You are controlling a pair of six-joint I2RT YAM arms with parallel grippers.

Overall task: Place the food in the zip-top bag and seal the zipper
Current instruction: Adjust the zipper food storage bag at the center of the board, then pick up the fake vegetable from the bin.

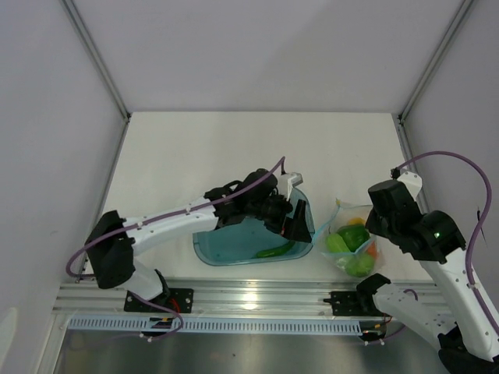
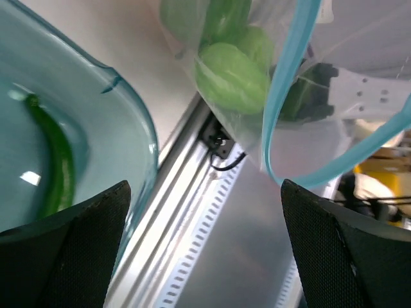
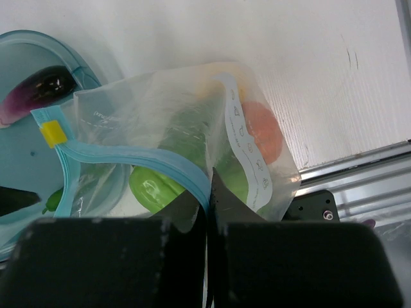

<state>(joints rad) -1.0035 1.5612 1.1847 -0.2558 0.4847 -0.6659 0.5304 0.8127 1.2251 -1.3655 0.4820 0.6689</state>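
Note:
The clear zip-top bag point(image 1: 352, 241) lies right of the blue tub point(image 1: 226, 248), holding green pieces point(image 3: 154, 185), a red tomato point(image 3: 264, 136) and something yellow-orange. My right gripper point(image 3: 210, 187) is shut on the bag's teal zipper point(image 3: 138, 156) at its mouth edge; it shows in the top view point(image 1: 376, 224) too. My left gripper point(image 2: 204, 192) is open and empty, hovering over the tub's right end point(image 1: 295, 222), next to the bag's open mouth point(image 2: 289, 83). A dark green chili point(image 2: 59, 160) and a purple eggplant point(image 3: 40, 90) lie in the tub.
The metal rail point(image 1: 257, 296) with the arm bases runs along the near table edge, just below the tub and the bag. A yellow tab point(image 3: 52, 133) sits on the zipper's left end. White walls enclose the table on three sides.

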